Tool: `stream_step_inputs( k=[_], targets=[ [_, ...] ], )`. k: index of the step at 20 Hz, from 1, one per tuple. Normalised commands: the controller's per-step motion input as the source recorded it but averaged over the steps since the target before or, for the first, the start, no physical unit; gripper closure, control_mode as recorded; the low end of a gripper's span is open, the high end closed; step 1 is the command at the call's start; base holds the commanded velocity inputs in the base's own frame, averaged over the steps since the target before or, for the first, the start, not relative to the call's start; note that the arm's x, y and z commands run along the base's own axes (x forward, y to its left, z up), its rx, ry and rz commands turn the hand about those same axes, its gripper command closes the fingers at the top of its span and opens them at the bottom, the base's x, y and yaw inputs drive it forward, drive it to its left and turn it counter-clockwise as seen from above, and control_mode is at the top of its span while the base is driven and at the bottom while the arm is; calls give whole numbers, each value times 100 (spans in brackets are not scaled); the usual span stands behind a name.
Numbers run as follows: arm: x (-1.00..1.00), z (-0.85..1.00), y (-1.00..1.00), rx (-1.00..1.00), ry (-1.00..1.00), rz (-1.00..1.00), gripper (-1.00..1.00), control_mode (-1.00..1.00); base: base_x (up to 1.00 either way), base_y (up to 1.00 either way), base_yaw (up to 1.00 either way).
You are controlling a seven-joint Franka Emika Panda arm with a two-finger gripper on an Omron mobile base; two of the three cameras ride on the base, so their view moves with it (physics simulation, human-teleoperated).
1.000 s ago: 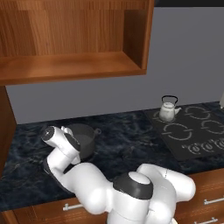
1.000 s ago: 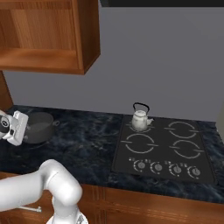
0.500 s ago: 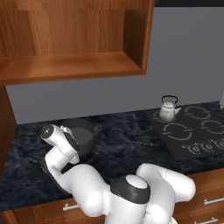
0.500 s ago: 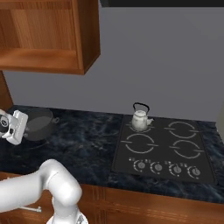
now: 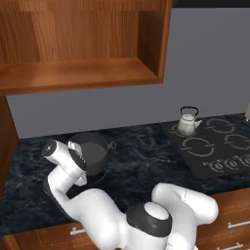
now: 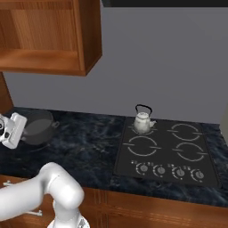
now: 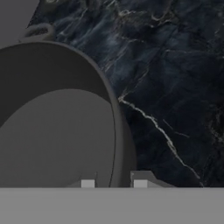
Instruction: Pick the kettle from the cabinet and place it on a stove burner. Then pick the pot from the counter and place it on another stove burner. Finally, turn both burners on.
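Your fingers point(image 7: 113, 183) are pinched narrow on the pot's point(image 7: 57, 122) rim, one tip inside the wall, one outside. The pot is tilting up off the bench point(image 7: 175, 87); the free burners point(image 6: 142, 145) lie well off, beside the kettle point(image 6: 142, 121).

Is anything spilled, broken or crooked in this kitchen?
Only the pot is crooked. The kettle sits upright on a back burner of the stove, but the pot is tilting up off the counter. The tool has its fingers astride the pot's rim.
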Motion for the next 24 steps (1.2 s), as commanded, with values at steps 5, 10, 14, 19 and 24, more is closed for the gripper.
stream_step_inputs(
  k=[5, 10, 14, 19, 24],
  targets=[
    [-27, 35, -3, 0, -10, -12, 100, -100, 0, 0, 0],
    [-18, 33, -15, 0, -8, -9, 100, -100, 0, 0, 0],
    [-25, 23, -20, 0, -9, -5, 100, -100, 0, 0, 0],
    [-38, 21, -19, 0, -9, -6, 100, -100, 0, 0, 0],
    [-36, 34, -25, 5, -5, -7, 100, -100, 0, 0, 0]
  ],
)
